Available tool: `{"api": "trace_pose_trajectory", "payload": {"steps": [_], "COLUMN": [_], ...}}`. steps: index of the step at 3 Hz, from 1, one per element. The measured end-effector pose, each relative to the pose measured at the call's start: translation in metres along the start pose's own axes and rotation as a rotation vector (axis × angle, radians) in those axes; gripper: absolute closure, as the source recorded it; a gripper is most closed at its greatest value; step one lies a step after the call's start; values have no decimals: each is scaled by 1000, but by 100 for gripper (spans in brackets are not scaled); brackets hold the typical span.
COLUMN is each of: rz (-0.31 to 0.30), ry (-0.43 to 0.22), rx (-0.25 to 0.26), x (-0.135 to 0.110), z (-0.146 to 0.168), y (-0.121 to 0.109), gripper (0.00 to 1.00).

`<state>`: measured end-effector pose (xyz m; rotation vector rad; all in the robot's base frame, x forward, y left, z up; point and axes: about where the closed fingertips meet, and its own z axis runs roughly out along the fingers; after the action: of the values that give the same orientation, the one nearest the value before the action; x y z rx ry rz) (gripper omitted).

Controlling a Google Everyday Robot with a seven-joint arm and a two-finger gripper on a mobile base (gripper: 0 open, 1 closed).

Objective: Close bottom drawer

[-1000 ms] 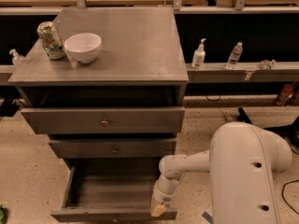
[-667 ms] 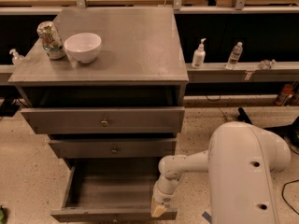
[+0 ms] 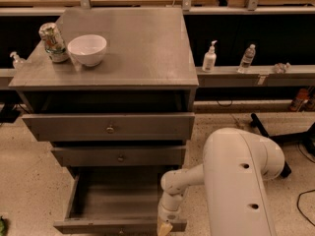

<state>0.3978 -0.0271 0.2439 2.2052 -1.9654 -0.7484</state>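
Observation:
The bottom drawer (image 3: pixel 110 200) of the grey cabinet (image 3: pixel 118 58) stands pulled far out, an empty grey box with thin side walls. Its flat front panel (image 3: pixel 98 226) runs along the lower edge of the view. My gripper (image 3: pixel 165 227) hangs at the right end of that front panel, on the end of my white arm (image 3: pixel 236 181), pointing down. It is partly cut off by the frame edge.
The top drawer (image 3: pixel 109 127) and the middle drawer (image 3: pixel 119 156), each with a brass knob, stick out a little. A white bowl (image 3: pixel 87 49) and a can (image 3: pixel 52 42) stand on the cabinet top. Bottles (image 3: pixel 209 58) stand on a ledge at the right.

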Motion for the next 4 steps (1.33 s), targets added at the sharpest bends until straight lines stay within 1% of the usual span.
{"api": "trace_pose_trajectory", "payload": {"steps": [1, 2, 3, 4], "rz": [15, 16, 13, 18], "ry": [-14, -45, -68, -83], "rx": [-16, 1, 45, 96], "x": [6, 15, 30, 46], "z": [22, 45, 60, 59], "y": [4, -3, -18, -31], "gripper": [100, 100, 100, 100]}}
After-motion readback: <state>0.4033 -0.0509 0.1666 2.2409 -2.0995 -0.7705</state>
